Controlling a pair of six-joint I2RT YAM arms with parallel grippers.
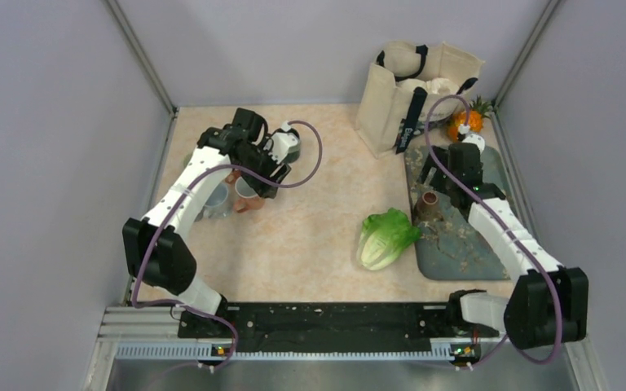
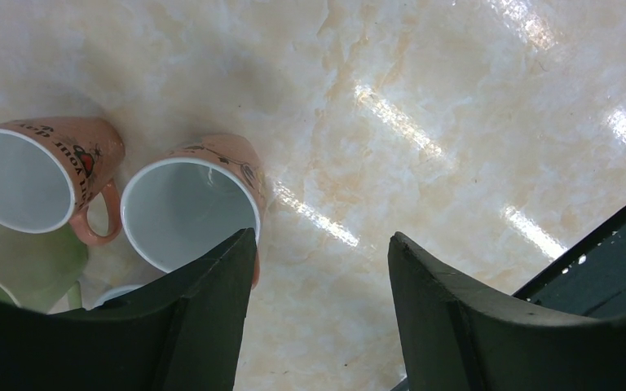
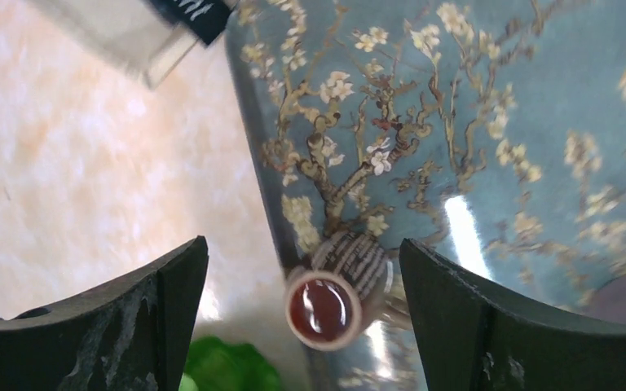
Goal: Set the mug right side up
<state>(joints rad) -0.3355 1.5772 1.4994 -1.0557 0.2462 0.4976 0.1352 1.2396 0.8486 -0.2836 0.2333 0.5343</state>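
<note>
A small brown striped mug [image 1: 426,205] stands on the blue flowered tray [image 1: 456,252] at the right. In the right wrist view the mug [image 3: 326,308] shows a glossy brown disc with a pale ring facing up, so it looks upside down. My right gripper [image 1: 438,183] hangs above it, open and empty [image 3: 303,241], with the mug below and between the fingers and not touched. My left gripper [image 1: 271,175] is open and empty [image 2: 322,236] above the table by the pink mugs, left of the middle.
Two pink mugs [image 2: 183,208] [image 2: 20,179] stand mouth up by the left gripper, with a green mug [image 2: 16,269] beside them. A lettuce [image 1: 385,238] lies left of the tray. A canvas bag [image 1: 412,85] and a toy pineapple [image 1: 471,118] stand at the back right.
</note>
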